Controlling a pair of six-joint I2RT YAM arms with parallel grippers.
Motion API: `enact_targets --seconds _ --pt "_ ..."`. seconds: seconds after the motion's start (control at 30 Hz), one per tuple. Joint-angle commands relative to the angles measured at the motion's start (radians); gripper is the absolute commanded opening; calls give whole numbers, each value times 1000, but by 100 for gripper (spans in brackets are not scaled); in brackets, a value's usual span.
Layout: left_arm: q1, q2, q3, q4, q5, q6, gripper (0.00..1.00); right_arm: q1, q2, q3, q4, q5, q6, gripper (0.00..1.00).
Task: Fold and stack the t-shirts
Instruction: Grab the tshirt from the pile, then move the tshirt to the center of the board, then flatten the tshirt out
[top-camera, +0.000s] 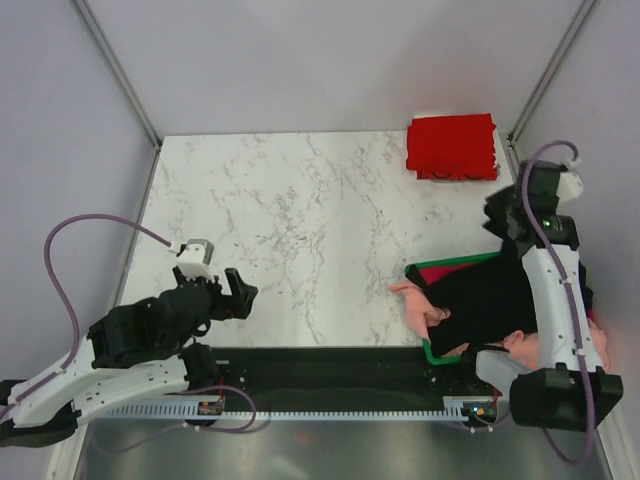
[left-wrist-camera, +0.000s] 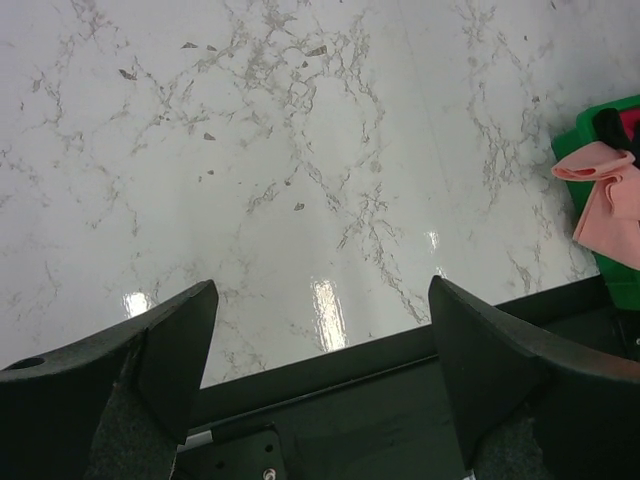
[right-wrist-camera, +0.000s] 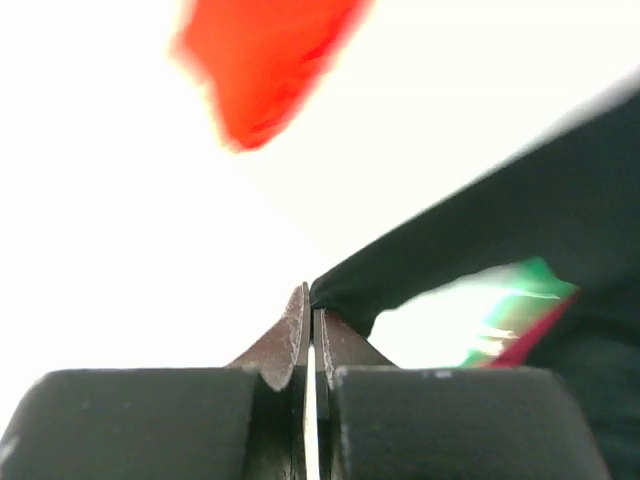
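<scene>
Black-fingered and low, the left arm folds at 7 o'clock on the near edge of the marble table (top-camera: 300, 200), its left gripper (top-camera: 238, 296) aimed toward 3 o'clock, jaws wide apart with only bare tabletop between them; the right arm rises from 5 o'clock and stretches away along the table's right side, bending in at 3 o'clock, where the right gripper (right-wrist-camera: 312, 300) has its jaws pressed together on a thin edge of the black t-shirt (top-camera: 490, 295); that shirt runs from the pinch and spreads, crumpled, toward 6 o'clock of the gripper over the green bin (top-camera: 432, 352); the salmon-pink t-shirt (top-camera: 415, 300) spills from under it across the bin's left rim onto the marble, well apart from the left gripper; farthest off, at 1 o'clock, the bright red t-shirt (top-camera: 452, 147) lies folded into a neat rectangle.
</scene>
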Motion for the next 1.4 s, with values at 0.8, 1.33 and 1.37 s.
enact_targets --seconds 0.8,1.33,1.37 --pt "38 58 -2 71 54 71 92 803 300 420 280 329 -266 0" --pt "-23 718 -59 429 306 37 78 770 380 343 251 202 -341 0" --pt "-26 735 -76 443 317 30 78 764 379 337 252 195 -340 0"
